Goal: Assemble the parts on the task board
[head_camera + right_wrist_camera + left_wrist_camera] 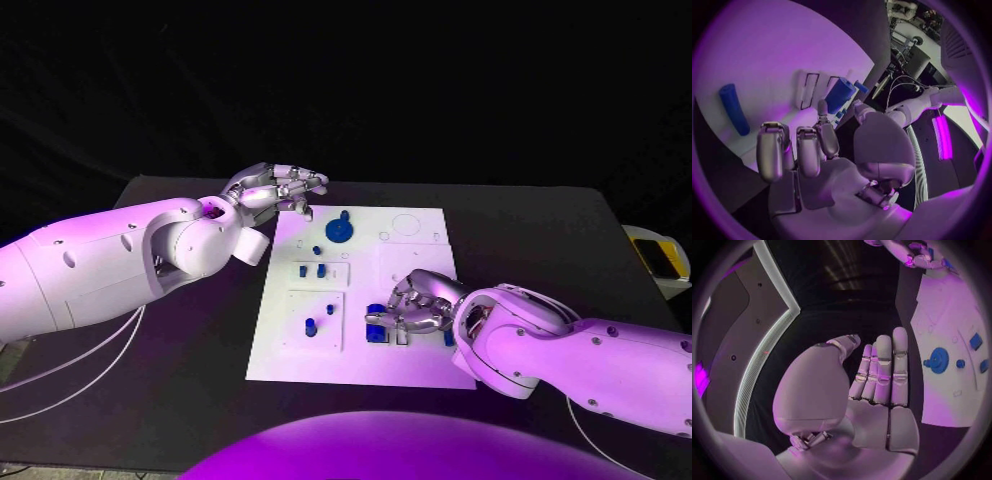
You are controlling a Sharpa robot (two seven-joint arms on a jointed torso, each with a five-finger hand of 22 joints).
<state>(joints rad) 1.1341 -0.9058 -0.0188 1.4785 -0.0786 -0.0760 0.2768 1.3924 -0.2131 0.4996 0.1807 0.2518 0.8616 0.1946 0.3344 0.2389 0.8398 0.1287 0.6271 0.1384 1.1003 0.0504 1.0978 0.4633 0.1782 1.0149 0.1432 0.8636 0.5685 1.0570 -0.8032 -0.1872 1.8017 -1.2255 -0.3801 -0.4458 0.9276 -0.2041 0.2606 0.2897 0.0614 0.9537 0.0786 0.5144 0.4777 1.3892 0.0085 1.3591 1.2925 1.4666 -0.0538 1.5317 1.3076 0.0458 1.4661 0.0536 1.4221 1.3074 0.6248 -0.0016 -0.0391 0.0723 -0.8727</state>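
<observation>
Left hand [277,189]: hovers at the task board's far left corner, fingers apart and nearly straight, holding nothing.
Task board [289,355]: white, mid-table, carrying several blue parts.
Blue gear [338,229]: on the board's far half.
Right hand [414,305]: fingers curled around a blue part [378,328] just right of the middle of the board's near half.

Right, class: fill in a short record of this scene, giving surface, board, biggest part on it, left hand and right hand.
Surface: black table
Board: white rectangular task board in the middle of it
Biggest part: round blue gear-shaped piece at the board's far end
Left hand: beside the board's far left corner, fingers straight, holding nothing
Right hand: over the board's near right area, fingers at a blue block; grip unclear
</observation>
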